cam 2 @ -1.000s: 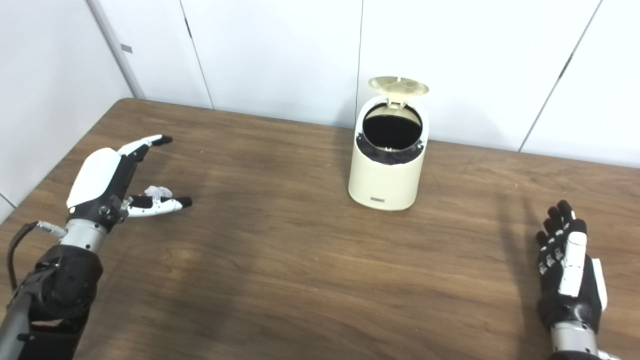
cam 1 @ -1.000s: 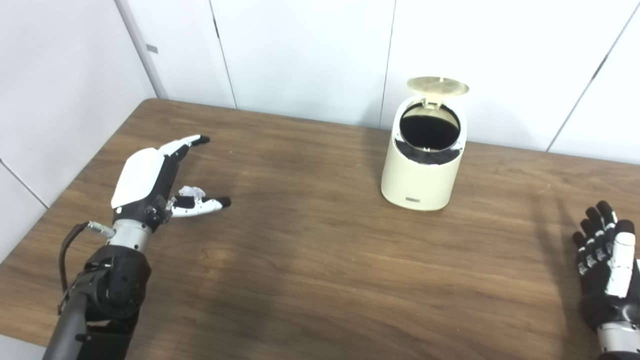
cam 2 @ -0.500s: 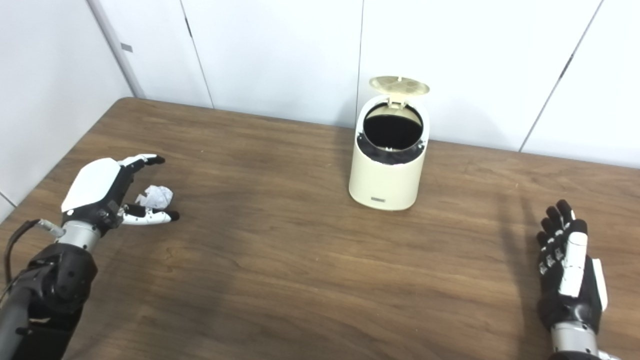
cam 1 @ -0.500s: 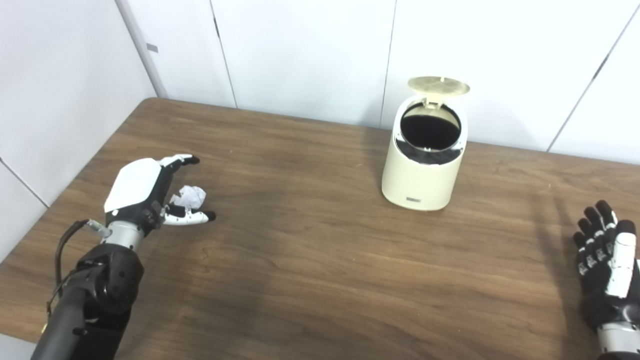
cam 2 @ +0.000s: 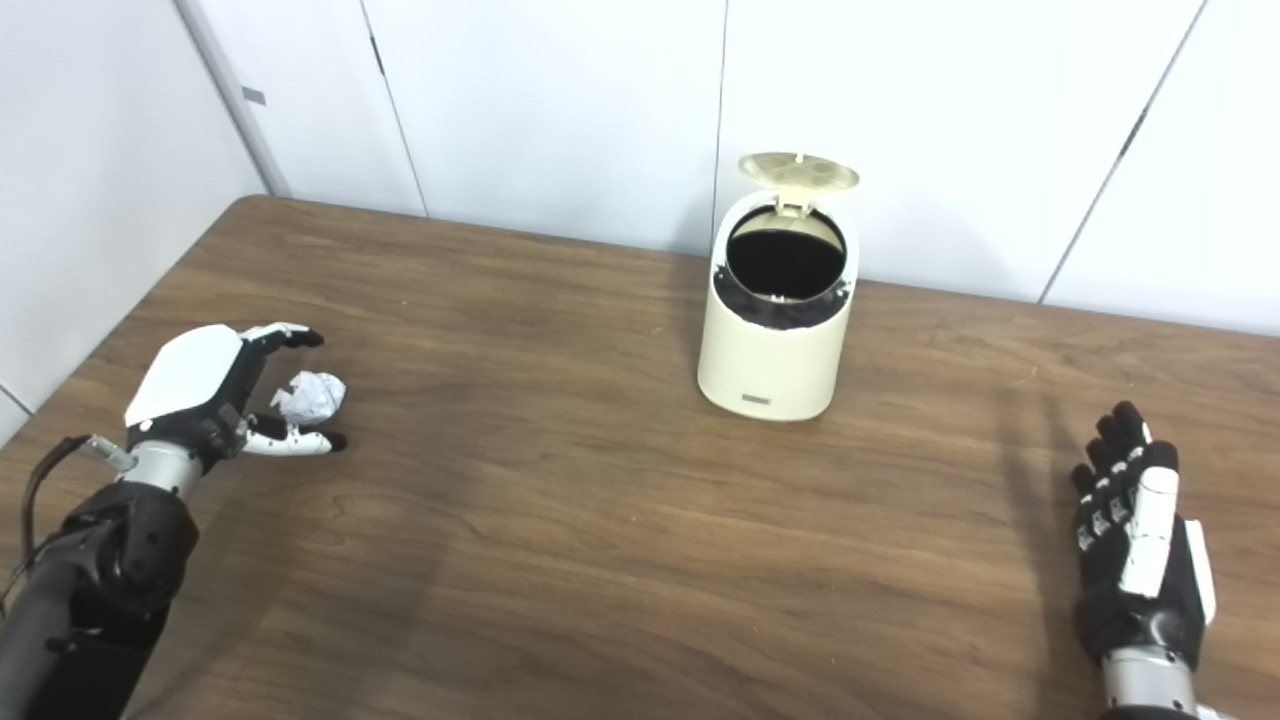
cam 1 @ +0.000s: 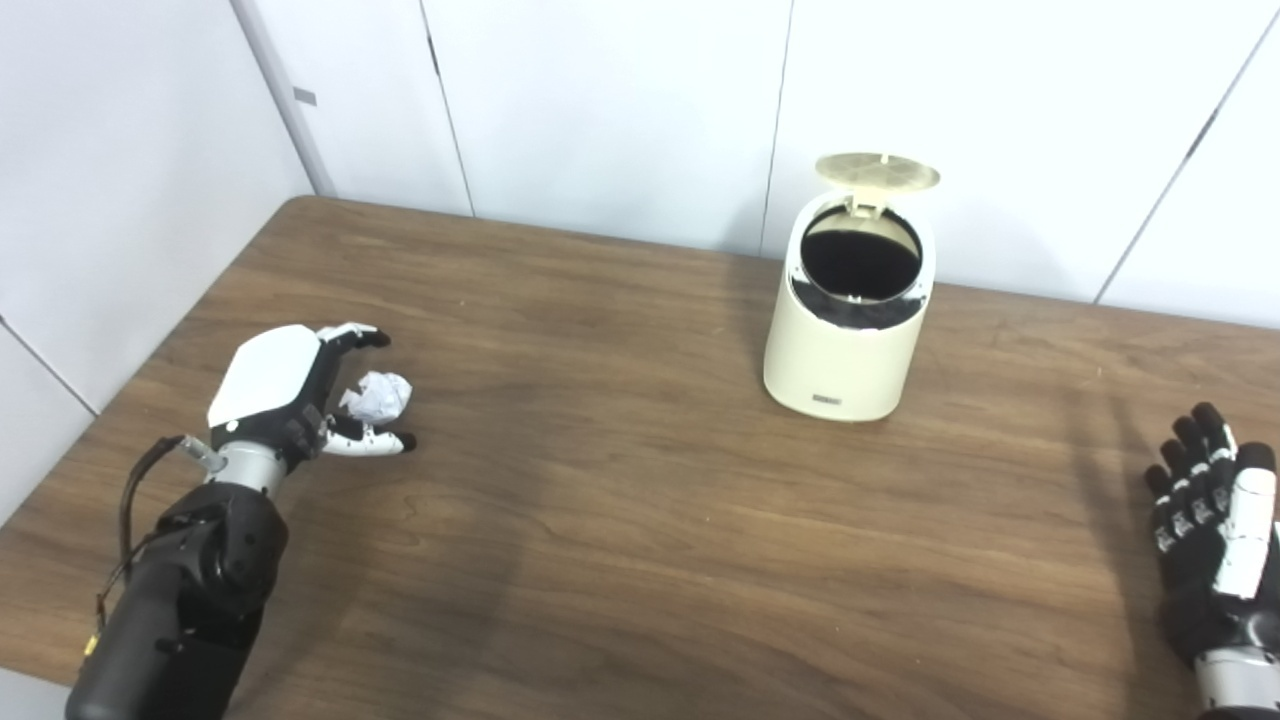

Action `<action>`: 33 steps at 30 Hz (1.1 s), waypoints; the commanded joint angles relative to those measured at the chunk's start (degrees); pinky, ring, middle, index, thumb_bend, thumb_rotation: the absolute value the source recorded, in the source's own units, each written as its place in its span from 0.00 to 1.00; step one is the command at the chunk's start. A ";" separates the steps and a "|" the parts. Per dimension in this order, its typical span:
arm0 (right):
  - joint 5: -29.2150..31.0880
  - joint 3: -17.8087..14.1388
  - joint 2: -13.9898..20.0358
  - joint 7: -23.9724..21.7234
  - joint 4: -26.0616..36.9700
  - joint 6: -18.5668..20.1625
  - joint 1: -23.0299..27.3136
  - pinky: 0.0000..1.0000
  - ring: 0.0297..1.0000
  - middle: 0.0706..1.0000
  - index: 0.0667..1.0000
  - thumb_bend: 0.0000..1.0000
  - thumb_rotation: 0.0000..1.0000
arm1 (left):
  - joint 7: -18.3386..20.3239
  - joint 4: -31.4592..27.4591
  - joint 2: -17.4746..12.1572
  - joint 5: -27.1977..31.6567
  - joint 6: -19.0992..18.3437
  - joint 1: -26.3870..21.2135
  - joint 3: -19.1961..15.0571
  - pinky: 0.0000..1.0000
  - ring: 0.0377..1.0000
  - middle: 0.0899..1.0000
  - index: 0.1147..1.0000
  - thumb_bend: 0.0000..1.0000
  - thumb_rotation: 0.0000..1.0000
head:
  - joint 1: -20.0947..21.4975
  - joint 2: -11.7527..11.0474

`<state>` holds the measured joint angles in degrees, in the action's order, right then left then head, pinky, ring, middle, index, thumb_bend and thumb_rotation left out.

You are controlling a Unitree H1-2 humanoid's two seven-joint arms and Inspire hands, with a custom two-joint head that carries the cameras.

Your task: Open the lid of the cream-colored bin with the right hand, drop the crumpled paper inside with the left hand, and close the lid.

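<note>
The crumpled paper [cam 1: 377,396] lies on the desk [cam 1: 640,520] between the spread, not yet closed fingers [cam 1: 365,335] of the left hand [cam 1: 290,385], far left of the open bin [cam 1: 845,330].

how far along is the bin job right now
Done: the lid of the cream-colored bin stands open, its dark mouth exposed. In hand: the left hand curls around the crumpled paper on the table, not clearly gripping or lifting it yet. Left: carry the paper over, drop it in, close the lid. The right hand waits open at the table's right side.
</note>
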<state>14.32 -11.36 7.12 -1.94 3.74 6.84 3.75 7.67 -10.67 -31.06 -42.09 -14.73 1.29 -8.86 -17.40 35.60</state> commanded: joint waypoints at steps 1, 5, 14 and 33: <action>0.27 0.05 0.36 -0.23 1.87 0.37 0.49 0.99 0.99 0.97 0.94 0.41 1.00 | -0.54 -1.09 -2.14 -0.16 -0.13 -1.82 -0.22 0.69 0.80 0.79 0.75 0.91 0.17 | -0.01 0.05; 0.44 -0.01 0.10 0.04 2.25 0.89 0.50 0.99 0.98 0.97 0.95 0.41 1.00 | -0.30 -0.73 -2.28 -0.10 -0.54 -2.44 0.09 0.69 0.78 0.77 0.74 0.91 0.16 | 0.36 0.16; 0.94 -0.23 0.00 -0.08 1.96 0.70 0.69 0.96 0.97 0.96 0.94 0.40 1.00 | -0.06 0.59 -2.72 -0.18 -1.53 -3.63 0.88 0.72 0.79 0.76 0.74 0.89 0.13 | 0.78 0.22; 1.01 -0.16 -0.51 -0.09 1.39 -0.50 0.27 0.96 0.96 0.95 0.91 0.37 1.00 | 0.11 5.56 -5.77 1.84 1.24 -5.44 2.27 0.62 0.67 0.68 0.67 0.87 0.09 | 1.43 0.66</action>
<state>14.77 -11.44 6.90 -1.78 4.03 7.41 3.54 9.05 -5.04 -34.20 -40.17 -14.30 -2.47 -6.33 -15.91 36.21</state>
